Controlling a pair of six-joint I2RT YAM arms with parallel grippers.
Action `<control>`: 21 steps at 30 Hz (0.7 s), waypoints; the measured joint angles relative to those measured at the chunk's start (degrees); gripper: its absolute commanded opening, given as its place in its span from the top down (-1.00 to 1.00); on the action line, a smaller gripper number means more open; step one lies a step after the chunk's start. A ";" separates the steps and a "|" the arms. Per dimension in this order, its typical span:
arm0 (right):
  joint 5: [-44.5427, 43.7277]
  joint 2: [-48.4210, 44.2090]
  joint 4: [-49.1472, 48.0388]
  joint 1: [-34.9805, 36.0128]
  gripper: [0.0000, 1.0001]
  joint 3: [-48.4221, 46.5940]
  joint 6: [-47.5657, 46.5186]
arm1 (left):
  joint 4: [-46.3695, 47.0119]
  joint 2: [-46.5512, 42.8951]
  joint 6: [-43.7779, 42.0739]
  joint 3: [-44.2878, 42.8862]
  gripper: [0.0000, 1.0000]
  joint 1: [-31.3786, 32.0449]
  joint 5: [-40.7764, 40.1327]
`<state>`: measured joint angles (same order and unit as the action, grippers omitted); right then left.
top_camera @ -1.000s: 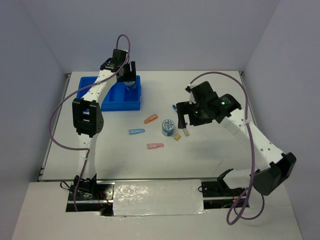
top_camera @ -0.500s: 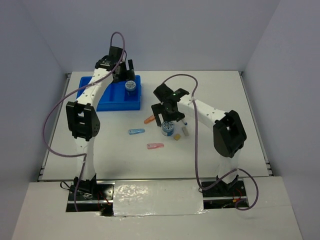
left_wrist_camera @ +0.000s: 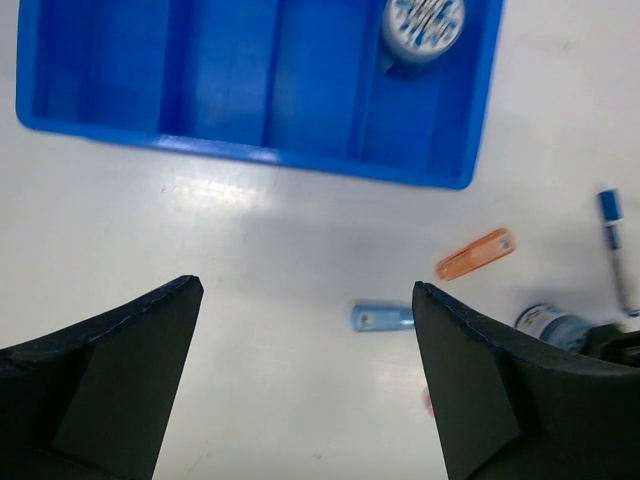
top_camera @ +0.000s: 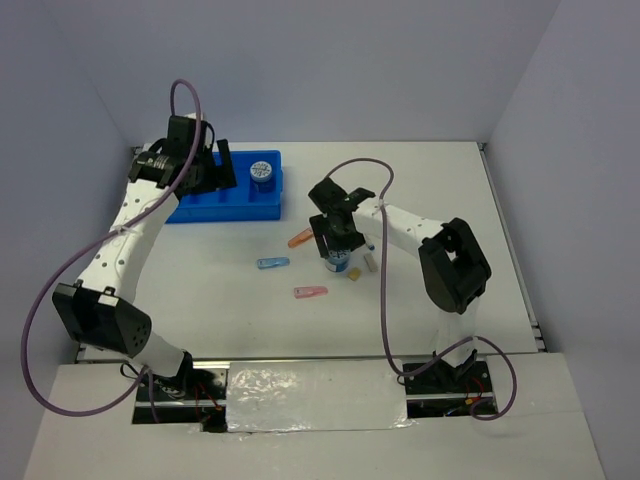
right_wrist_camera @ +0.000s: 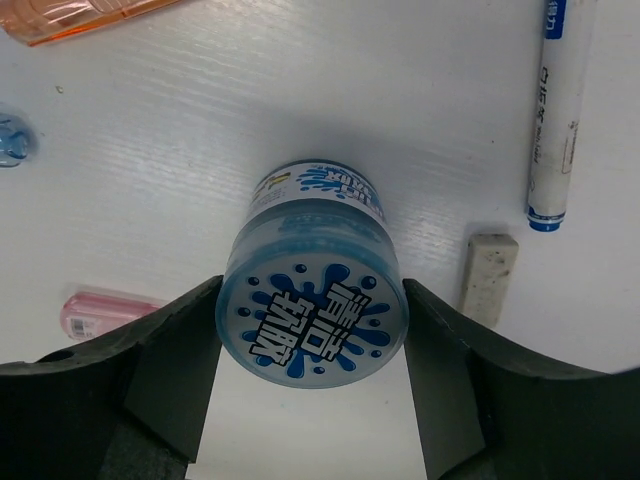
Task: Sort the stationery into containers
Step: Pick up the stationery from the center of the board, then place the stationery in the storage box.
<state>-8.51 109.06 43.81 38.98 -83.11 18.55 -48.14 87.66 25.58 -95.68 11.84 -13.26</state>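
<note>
The blue tray [top_camera: 215, 205] stands at the back left, and one blue-white roll [top_camera: 262, 172] stands in its right compartment; it also shows in the left wrist view [left_wrist_camera: 422, 25]. My left gripper [top_camera: 222, 168] is open and empty above the tray's left part. My right gripper [top_camera: 338, 248] is shut on the second roll [right_wrist_camera: 315, 310], with a finger touching each side. The orange clip [top_camera: 300, 239], blue clip [top_camera: 272, 263], pink clip [top_camera: 310, 292], tan block [top_camera: 354, 273], whitish block [right_wrist_camera: 488, 278] and pen [right_wrist_camera: 550, 110] lie on the table around it.
The tray's [left_wrist_camera: 250, 80] other compartments hold nothing. The orange clip lies between the tray and the right gripper. White walls enclose the table on the left, back and right.
My left arm has swung left away from the tray's right compartment, leaving the roll there. My right gripper has moved left onto the second roll and closed on it.
</note>
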 measured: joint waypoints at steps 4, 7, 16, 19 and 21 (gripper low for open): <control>0.76 -0.17 -0.33 0.00 0.32 0.02 -0.17 | -2.08 -1.33 -0.52 4.66 -0.99 -0.02 -0.66; 2.47 -0.79 0.15 0.15 0.30 -0.76 0.04 | -3.63 -1.90 -1.51 4.94 -0.99 -0.02 -0.63; 12.48 3.52 -0.55 0.96 0.28 -29.00 1.14 | -7.19 -11.17 -1.66 2.71 -0.99 -0.04 -0.74; 15.28 9.35 -3.19 1.01 0.24 -39.58 1.62 | -7.72 -13.03 -2.01 2.32 -0.99 -0.17 -0.79; 16.48 12.94 -3.89 1.01 0.24 -43.67 1.55 | -7.96 -14.01 -2.93 2.69 -0.99 -0.20 -0.57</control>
<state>7.97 121.99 39.92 39.99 -126.78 20.10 -56.10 73.65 22.65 -92.99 11.64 -13.82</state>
